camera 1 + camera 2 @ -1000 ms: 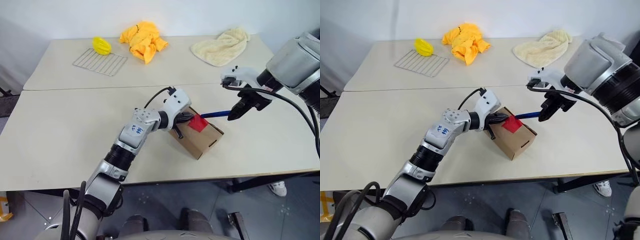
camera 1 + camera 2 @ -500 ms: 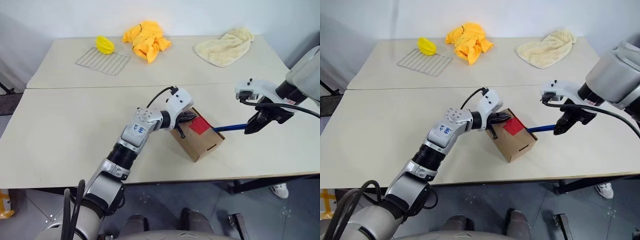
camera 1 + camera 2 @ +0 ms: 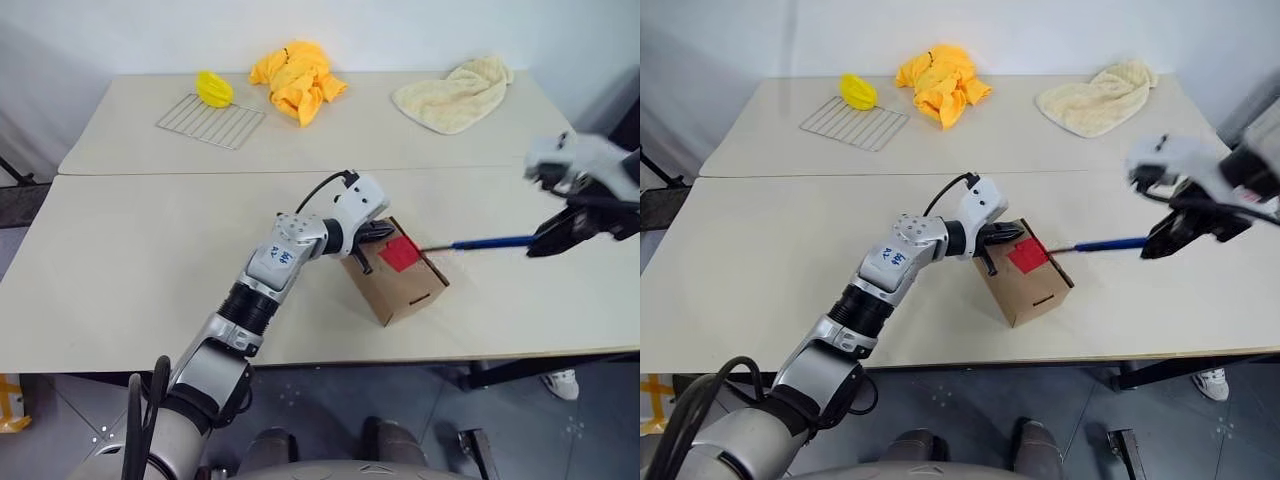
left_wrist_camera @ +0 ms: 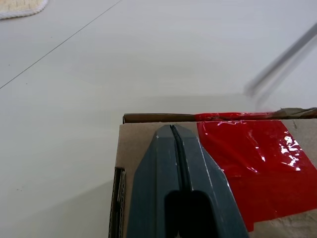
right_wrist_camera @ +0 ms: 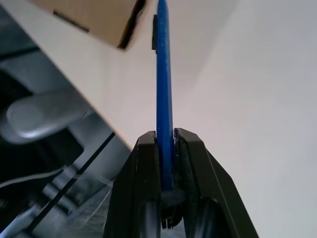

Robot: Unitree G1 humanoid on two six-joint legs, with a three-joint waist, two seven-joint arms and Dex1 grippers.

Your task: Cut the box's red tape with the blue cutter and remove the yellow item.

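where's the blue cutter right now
The blue cutter is clamped in the right gripper, held level above the table on the robot's right, its tip just off the box by the red tape.

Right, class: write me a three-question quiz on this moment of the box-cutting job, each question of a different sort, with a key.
1. True or false: the right tool holds the blue cutter.
2. What rests on the box beside the red tape?
A. the left tool
B. a towel
C. a hand
3. Fill in: the left tool's fingers are ____.

Key: 1 true; 2 A; 3 shut.
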